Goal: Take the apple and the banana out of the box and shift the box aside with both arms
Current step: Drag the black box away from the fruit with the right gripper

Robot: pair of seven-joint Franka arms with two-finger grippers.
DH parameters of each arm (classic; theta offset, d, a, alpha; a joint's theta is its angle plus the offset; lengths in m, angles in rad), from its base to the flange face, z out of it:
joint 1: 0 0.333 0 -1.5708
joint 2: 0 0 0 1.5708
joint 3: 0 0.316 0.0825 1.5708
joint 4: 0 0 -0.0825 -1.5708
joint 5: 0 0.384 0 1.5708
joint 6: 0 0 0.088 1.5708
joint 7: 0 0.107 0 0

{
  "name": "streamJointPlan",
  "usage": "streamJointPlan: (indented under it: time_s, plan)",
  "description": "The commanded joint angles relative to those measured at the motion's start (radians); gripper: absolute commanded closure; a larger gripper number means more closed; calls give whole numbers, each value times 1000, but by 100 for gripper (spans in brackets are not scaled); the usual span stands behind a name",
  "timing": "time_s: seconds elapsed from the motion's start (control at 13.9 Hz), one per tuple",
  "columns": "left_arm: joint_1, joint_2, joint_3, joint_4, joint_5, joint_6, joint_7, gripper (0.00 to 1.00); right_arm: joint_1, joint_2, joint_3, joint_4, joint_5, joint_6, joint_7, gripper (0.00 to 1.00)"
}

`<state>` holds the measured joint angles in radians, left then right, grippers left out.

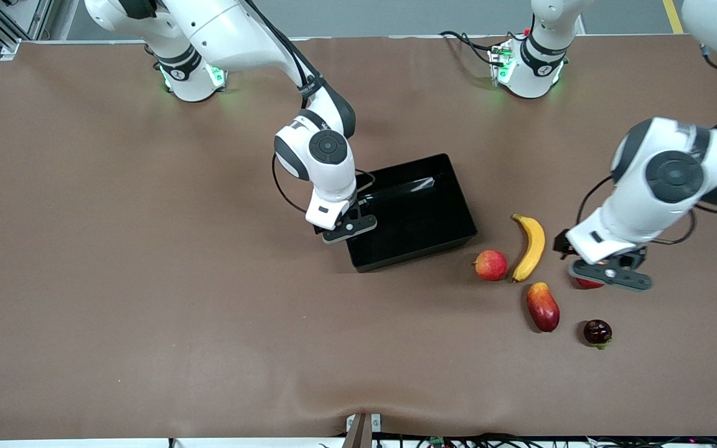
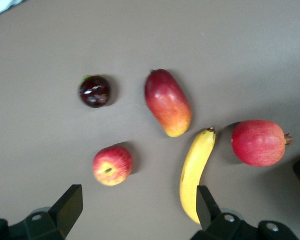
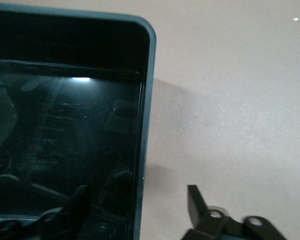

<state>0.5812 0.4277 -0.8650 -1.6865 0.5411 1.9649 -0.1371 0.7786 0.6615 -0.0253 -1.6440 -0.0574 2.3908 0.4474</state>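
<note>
The black bin (image 1: 463, 205) sits mid-table. My right gripper (image 1: 347, 231) is open over its wall at the right arm's end. In the right wrist view (image 3: 137, 195) one finger is inside the bin (image 3: 147, 100) and one outside, not clamped. The banana (image 1: 529, 247) lies beside the bin toward the left arm's end. My left gripper (image 1: 607, 274) is open and empty over the deep-red apple (image 1: 589, 284), which it mostly hides. The left wrist view (image 2: 138, 200) shows that apple (image 2: 112, 165) just past the fingertips and the banana (image 2: 196, 172) by one finger.
A paler pinkish-red pomegranate (image 1: 490, 264) lies between the bin and the banana, also in the left wrist view (image 2: 259, 142). A red-orange mango (image 1: 543, 306) and a small dark round fruit (image 1: 597, 332) lie nearer the camera. Brown cloth covers the table.
</note>
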Motion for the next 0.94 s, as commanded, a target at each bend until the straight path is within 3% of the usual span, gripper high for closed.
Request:
streamJointPlan:
  time_s: [0.0, 0.29, 0.5, 0.65, 0.86]
  plan:
    - [6, 13, -17, 103, -61, -107, 14, 0, 2, 1, 1, 17, -12, -10, 30, 100]
    - [6, 5, -26, 212, -84, -205, 14, 0, -1, -25, 1, 12, -12, -57, 17, 100]
    - [11, 0, -32, 306, -205, -325, -1, 0, -15, -92, -2, 12, -15, -125, 14, 100]
    - [12, -30, -32, 359, -269, -420, -6, 0, -53, -138, 1, 10, -12, -166, -13, 100]
    - [12, -105, -26, 370, -273, -452, -7, 0, -152, -224, 5, 10, 1, -307, -105, 100]
